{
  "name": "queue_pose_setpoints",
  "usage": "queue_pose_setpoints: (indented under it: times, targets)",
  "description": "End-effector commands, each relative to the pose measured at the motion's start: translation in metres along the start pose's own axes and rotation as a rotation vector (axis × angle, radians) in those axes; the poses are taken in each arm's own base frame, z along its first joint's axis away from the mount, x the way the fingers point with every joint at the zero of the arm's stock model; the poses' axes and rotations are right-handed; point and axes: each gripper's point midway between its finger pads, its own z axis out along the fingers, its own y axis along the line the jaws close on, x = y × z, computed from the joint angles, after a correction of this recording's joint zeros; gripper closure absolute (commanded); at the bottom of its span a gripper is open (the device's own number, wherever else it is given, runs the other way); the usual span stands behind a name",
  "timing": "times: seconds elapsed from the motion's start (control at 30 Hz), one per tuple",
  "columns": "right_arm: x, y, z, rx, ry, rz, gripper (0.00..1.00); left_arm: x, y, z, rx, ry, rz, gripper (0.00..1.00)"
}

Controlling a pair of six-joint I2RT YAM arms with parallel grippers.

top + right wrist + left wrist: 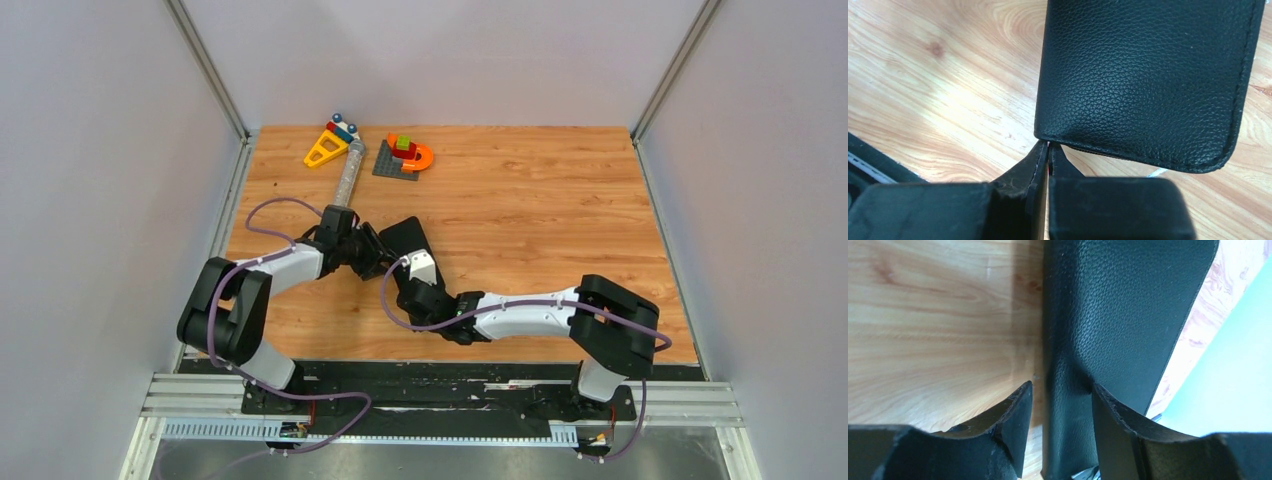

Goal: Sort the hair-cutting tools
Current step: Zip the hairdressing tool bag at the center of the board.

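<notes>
No hair-cutting tools show in any view. A black leather case (pixel 410 238) lies on the wooden table between both arms. My left gripper (pixel 378 255) reaches it from the left and stands open astride its rounded edge (pixel 1063 387). The right finger (pixel 1103 405) presses the leather, and a strip of wood shows between the left finger (pixel 1020 405) and the case (pixel 1128 315). My right gripper (pixel 414 258) is shut, its tips (pixel 1048 144) meeting right at the near corner of the case (pixel 1148 75). Whether anything is pinched there I cannot tell.
At the back left lie a grey cylinder (pixel 349 172), a yellow triangular toy (pixel 325 150) and a grey plate of colourful blocks (pixel 398 160). Grey walls with metal rails close in the table on both sides. A pale sliver (pixel 1157 172) peeks from under the case.
</notes>
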Motion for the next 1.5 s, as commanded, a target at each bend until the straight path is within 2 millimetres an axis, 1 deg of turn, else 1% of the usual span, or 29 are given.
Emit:
queue_pose_setpoints:
  times: [0.0,0.17,0.23,0.27,0.3,0.33,0.37,0.4,0.43,0.47,0.5,0.7,0.83,0.93,1.07,1.17,1.23,1.27,1.3,1.33,1.37,1.4,1.43,1.47]
  targets:
    - [-0.026,0.020,-0.016,-0.094,-0.064,0.015,1.00,-0.003,-0.014,0.008,0.060,0.017,-0.011,0.47]
    - [-0.027,0.022,-0.016,-0.110,-0.060,0.014,1.00,0.004,-0.015,0.013,0.090,0.038,-0.028,0.52]
    - [-0.028,0.024,-0.016,-0.120,-0.057,0.008,1.00,0.005,-0.015,0.014,0.087,0.037,-0.025,0.58]
    - [-0.028,0.025,-0.017,-0.127,-0.053,0.004,1.00,0.004,-0.015,0.014,0.084,0.031,-0.023,0.64]
    - [-0.029,0.027,-0.019,-0.137,-0.049,0.003,1.00,0.002,-0.016,0.014,0.082,0.026,-0.016,0.68]
    - [-0.028,0.027,-0.022,-0.145,-0.040,0.001,1.00,-0.001,-0.015,0.015,0.072,0.010,-0.010,0.76]
    - [-0.026,0.028,-0.025,-0.153,-0.029,-0.001,1.00,-0.003,-0.014,0.015,0.060,0.004,0.008,0.82]
    - [-0.025,0.028,-0.028,-0.159,-0.018,-0.003,1.00,-0.005,-0.009,0.015,0.027,-0.005,0.012,0.90]
    - [-0.021,0.026,-0.030,-0.160,0.000,-0.008,1.00,-0.010,-0.010,0.015,0.017,-0.016,0.037,0.92]
    - [-0.017,0.025,-0.033,-0.160,0.019,-0.012,1.00,-0.012,-0.005,0.015,-0.015,-0.024,0.042,0.98]
    - [-0.011,0.021,-0.035,-0.153,0.045,-0.016,1.00,-0.016,-0.005,0.016,-0.023,-0.033,0.062,1.00]
    - [0.029,-0.008,-0.049,-0.110,0.151,0.003,1.00,-0.027,0.007,0.023,-0.094,-0.045,0.114,1.00]
    - [0.043,-0.026,-0.057,-0.075,0.174,-0.001,1.00,-0.028,0.020,0.028,-0.136,-0.035,0.120,1.00]
    - [0.053,-0.039,-0.058,-0.041,0.191,-0.005,1.00,-0.029,0.024,0.031,-0.144,-0.029,0.126,1.00]
    - [0.061,-0.058,-0.057,0.008,0.204,0.028,1.00,-0.030,0.027,0.034,-0.156,-0.009,0.160,1.00]
    - [0.059,-0.070,-0.056,0.029,0.203,0.075,1.00,-0.031,0.028,0.034,-0.171,0.004,0.198,1.00]
    - [0.053,-0.067,-0.055,0.016,0.191,0.056,1.00,-0.032,0.027,0.036,-0.164,0.018,0.231,1.00]
    - [0.048,-0.061,-0.053,-0.006,0.184,0.040,1.00,-0.034,0.024,0.038,-0.157,0.022,0.246,1.00]
    - [0.042,-0.053,-0.051,-0.035,0.176,0.027,1.00,-0.033,0.020,0.039,-0.139,0.032,0.251,0.98]
    - [0.036,-0.045,-0.048,-0.065,0.166,0.010,1.00,-0.033,0.015,0.039,-0.124,0.033,0.254,0.90]
    - [0.030,-0.035,-0.045,-0.098,0.154,0.002,1.00,-0.033,0.009,0.038,-0.096,0.037,0.254,0.84]
    - [0.025,-0.026,-0.041,-0.125,0.150,-0.001,1.00,-0.032,0.003,0.034,-0.074,0.031,0.246,0.70]
    - [0.018,-0.017,-0.038,-0.152,0.142,-0.003,1.00,-0.031,-0.003,0.032,-0.050,0.032,0.244,0.62]
    - [0.014,-0.007,-0.034,-0.179,0.140,-0.009,1.00,-0.029,-0.006,0.025,-0.036,0.023,0.234,0.46]
